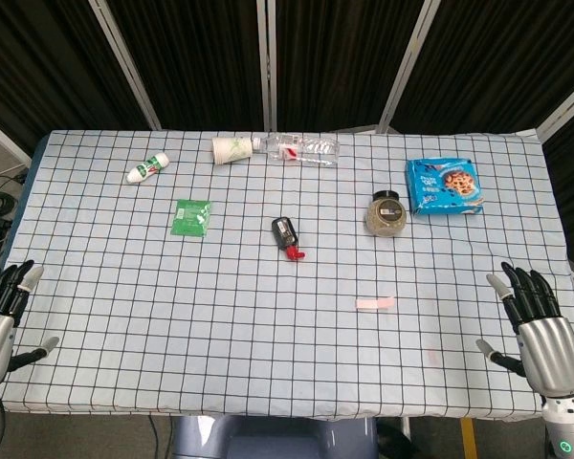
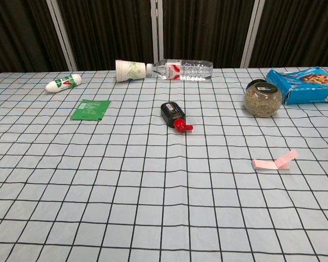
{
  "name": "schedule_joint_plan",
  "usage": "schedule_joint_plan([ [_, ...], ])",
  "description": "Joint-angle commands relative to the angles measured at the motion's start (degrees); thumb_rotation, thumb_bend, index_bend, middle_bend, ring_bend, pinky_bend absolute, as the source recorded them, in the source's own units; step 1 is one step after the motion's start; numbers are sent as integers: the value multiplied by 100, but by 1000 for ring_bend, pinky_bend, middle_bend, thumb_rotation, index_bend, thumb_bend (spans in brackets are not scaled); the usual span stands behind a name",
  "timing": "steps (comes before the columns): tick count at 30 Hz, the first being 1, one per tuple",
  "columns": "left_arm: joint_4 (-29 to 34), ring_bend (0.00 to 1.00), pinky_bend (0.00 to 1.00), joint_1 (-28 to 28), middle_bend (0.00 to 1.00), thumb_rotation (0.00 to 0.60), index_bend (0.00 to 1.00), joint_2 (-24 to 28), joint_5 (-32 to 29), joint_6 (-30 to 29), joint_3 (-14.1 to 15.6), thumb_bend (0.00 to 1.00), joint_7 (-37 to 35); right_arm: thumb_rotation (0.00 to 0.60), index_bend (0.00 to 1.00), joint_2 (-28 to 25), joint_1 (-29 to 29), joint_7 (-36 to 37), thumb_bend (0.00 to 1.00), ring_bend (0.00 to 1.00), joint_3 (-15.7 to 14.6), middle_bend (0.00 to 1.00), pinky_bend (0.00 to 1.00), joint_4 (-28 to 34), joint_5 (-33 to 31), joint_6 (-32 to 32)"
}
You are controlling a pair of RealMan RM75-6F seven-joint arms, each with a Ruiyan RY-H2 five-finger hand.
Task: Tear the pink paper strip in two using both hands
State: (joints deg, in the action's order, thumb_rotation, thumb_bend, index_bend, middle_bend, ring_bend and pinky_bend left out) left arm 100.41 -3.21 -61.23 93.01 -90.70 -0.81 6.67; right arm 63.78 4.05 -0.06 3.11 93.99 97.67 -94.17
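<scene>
While both arms sit low at the near corners, the pink paper strip (image 1: 375, 303) lies untouched on the checkered worktop (image 1: 220, 325), right of centre and toward the near edge, well apart from either hand. From the chest view the strip (image 2: 274, 161) shows one end lifted off the cloth, bent upward rather than flat. Over on the robot's left, the left hand (image 1: 0, 311) hovers at the worktop's near-left corner, fingers spread and pointing forward, holding nothing. Across the way, the right hand (image 1: 536, 320) mirrors it at the near-right corner, fingers fanned apart, thumb out to the side, also holding nothing. Neither hand shows in the chest view. Further back, a small dark bottle with a red cap (image 1: 288, 236) lies on its side near the middle, and a round jar with a black lid (image 1: 386, 213) lies on its side behind the strip. Just beside that jar, to the right, sits a blue cookie package (image 1: 444, 186). Along the far edge, a clear water bottle (image 1: 301, 148) lies on its side with its cap end at the base of a tipped paper cup (image 1: 232, 149). Left of those, a small white bottle (image 1: 146, 168) lies tilted, and a green packet (image 1: 191, 216) lies flat in front.
</scene>
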Motion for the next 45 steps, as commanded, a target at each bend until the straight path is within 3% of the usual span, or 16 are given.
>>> schedule_joint_plan([
  [1, -6, 0, 0, 1, 0, 600, 0, -2, -22, 3, -10, 0, 4, 600, 135, 21, 3, -47, 13, 0, -30, 0, 0, -10, 25, 34],
  [13, -28, 0, 0, -71, 0, 600, 0, -70, -105, 121, -71, 0, 157, 600, 156, 409, 545, -442, 13, 0, -240, 0, 0, -586, 414, 972],
  [20, -104, 0, 0, -194, 0, 600, 0, -188, -344, 351, -169, 0, 305, 600, 283, 1089, 1739, -157, 20, 0, -295, 14, 0, -2017, 1358, 1878],
  [29, -216, 0, 0, -260, 0, 600, 0, -295, -550, 501, -218, 0, 397, 600, 373, 2101, 2441, 142, 193, 0, -396, 51, 0, -3860, 1952, 1637],
  [35, -232, 0, 0, -251, 0, 600, 0, -310, -599, 488, -224, 0, 414, 600, 383, 2625, 2626, -92, 220, 0, -498, 82, 0, -4848, 2060, 1477],
  [45, -237, 0, 0, -250, 0, 600, 0, -305, -585, 501, -190, 0, 401, 600, 394, 3049, 2687, 92, 218, 0, -702, 75, 0, -5555, 1886, 1442],
])
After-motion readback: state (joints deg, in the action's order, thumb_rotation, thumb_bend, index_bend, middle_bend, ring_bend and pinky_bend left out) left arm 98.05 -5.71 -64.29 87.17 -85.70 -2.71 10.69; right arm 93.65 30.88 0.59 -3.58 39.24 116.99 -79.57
